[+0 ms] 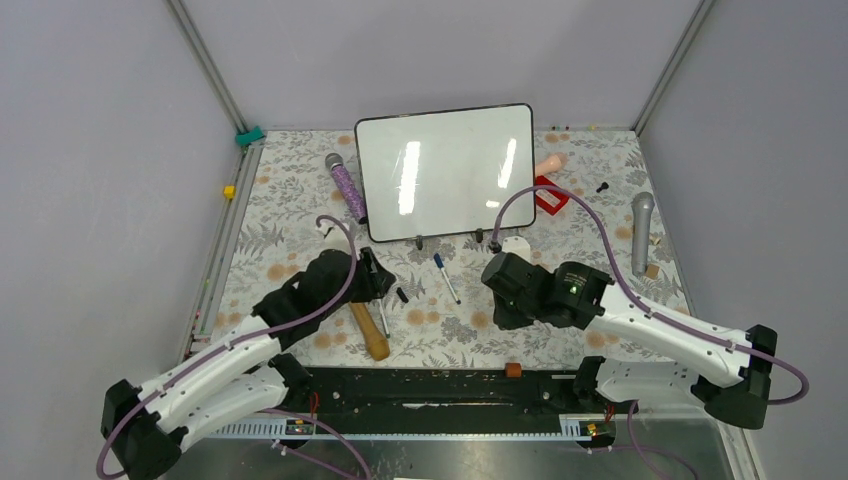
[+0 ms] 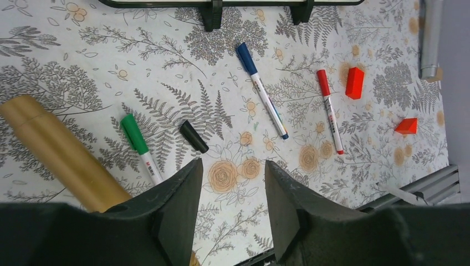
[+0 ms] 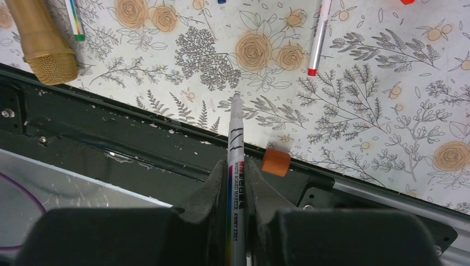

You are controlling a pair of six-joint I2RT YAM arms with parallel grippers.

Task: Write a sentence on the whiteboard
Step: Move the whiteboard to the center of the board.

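Observation:
The whiteboard (image 1: 445, 170) stands upright at the back middle of the table. Its face shows only glare, and the sentence is not in view. My right gripper (image 3: 236, 166) is shut on a white whiteboard marker (image 3: 235, 138). The marker's bare tip points toward the flowered cloth. My left gripper (image 2: 233, 169) hangs open over the flowered cloth with nothing between its fingers. Just beyond its left finger lies a small black cap (image 2: 194, 136). In the top view the left gripper (image 1: 385, 283) is in front of the board's left foot.
A green marker (image 2: 140, 145), a blue marker (image 2: 261, 97) and a red marker (image 2: 330, 111) lie on the cloth. A gold microphone (image 1: 370, 335) lies near the left gripper. A purple one (image 1: 347, 185) and a grey one (image 1: 641, 230) flank the board. An orange cylinder (image 3: 276, 162) sits on the near rail.

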